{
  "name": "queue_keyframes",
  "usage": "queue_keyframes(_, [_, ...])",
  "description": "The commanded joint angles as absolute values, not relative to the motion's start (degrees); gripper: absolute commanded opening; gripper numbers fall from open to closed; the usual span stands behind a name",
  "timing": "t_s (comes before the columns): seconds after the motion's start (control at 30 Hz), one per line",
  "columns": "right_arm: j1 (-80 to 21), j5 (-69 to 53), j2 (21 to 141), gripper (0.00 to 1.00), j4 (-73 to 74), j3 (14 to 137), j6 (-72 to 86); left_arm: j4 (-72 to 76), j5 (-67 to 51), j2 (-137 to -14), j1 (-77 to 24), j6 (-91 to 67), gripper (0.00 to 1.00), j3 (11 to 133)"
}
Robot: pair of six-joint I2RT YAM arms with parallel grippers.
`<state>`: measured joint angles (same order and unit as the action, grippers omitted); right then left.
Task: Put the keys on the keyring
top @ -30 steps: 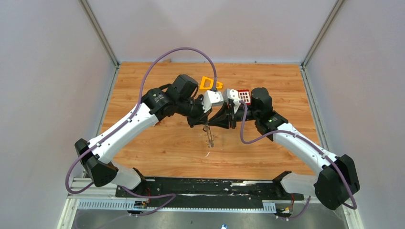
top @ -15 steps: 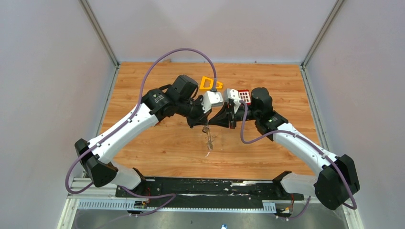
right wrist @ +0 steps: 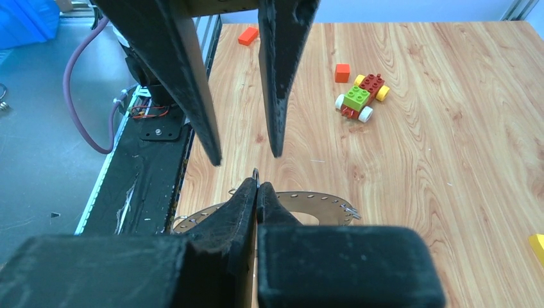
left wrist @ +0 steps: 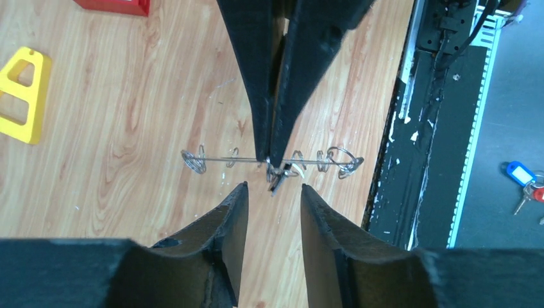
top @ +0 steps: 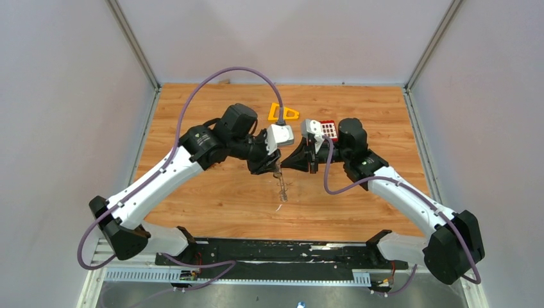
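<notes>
The keyring (left wrist: 212,158) is a thin grey ring seen edge-on in the left wrist view, with several small wire loops hung along its rim. In the right wrist view (right wrist: 321,196) its flat perforated face shows behind the fingers. It stands on edge above the table in the top view (top: 281,186). My right gripper (right wrist: 256,181) is shut on its rim, which also shows in the left wrist view (left wrist: 270,156) and the top view (top: 284,164). A tiny dark key piece (left wrist: 276,181) hangs just under that grip. My left gripper (left wrist: 271,189) is open and empty, a little short of the ring (top: 271,168).
An orange triangular frame (top: 282,113) and a red keypad block (top: 328,128) lie behind the grippers. The right wrist view shows a toy brick car (right wrist: 359,96) and loose bricks (right wrist: 342,72). The black base rail (top: 276,251) runs along the near edge.
My left arm has shifted only slightly, still close to the right gripper, and its gripper has opened. The right gripper and the ring have stayed in place.
</notes>
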<state>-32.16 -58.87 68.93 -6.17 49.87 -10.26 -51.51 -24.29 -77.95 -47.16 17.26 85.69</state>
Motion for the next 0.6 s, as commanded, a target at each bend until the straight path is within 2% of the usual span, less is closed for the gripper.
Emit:
queue_keyframes(0.0, [-31.6,-59.9,66.1,0.0,-7.5,52.0,-10.3,-45.5,-24.5,-71.6,-46.8,19.8,0.47,81.6])
queue_keyframes(0.3, [-30.9,-63.7,65.7,0.0,-8.8,52.5,-7.7,-33.1,-25.9,-65.5,-46.3,24.5,0.66,69.4])
queue_keyframes(0.57, [-30.7,-64.6,65.5,0.0,-8.6,52.6,-7.8,-21.7,-31.9,-63.3,-46.3,27.2,0.7,60.3])
